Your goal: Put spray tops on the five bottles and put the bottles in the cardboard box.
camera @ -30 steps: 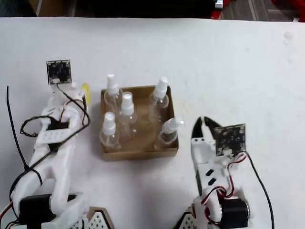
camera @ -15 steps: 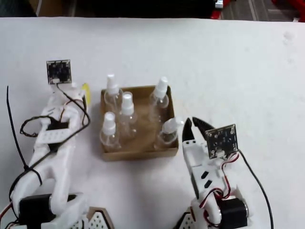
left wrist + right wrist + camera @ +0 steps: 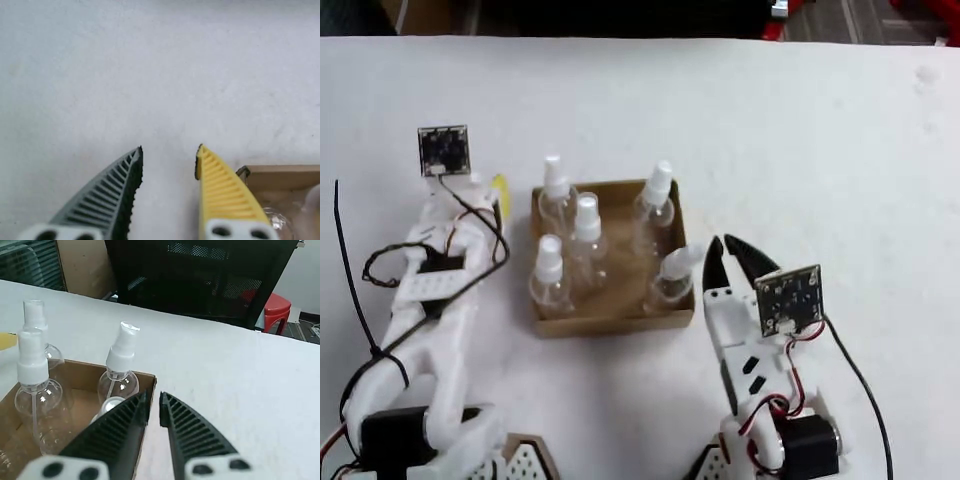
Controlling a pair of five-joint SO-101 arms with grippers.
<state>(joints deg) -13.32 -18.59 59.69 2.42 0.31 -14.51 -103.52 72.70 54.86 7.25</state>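
Bottles (image 3: 586, 240) stand upright in the cardboard box (image 3: 610, 322), one tilted.

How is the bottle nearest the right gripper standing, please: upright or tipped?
Tipped: the bottle leans in the cardboard box toward the right gripper.

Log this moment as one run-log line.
bottles: five, spray-topped, in cardboard box | left pincer: open, empty, beside box | right pincer: slightly open, empty, beside box
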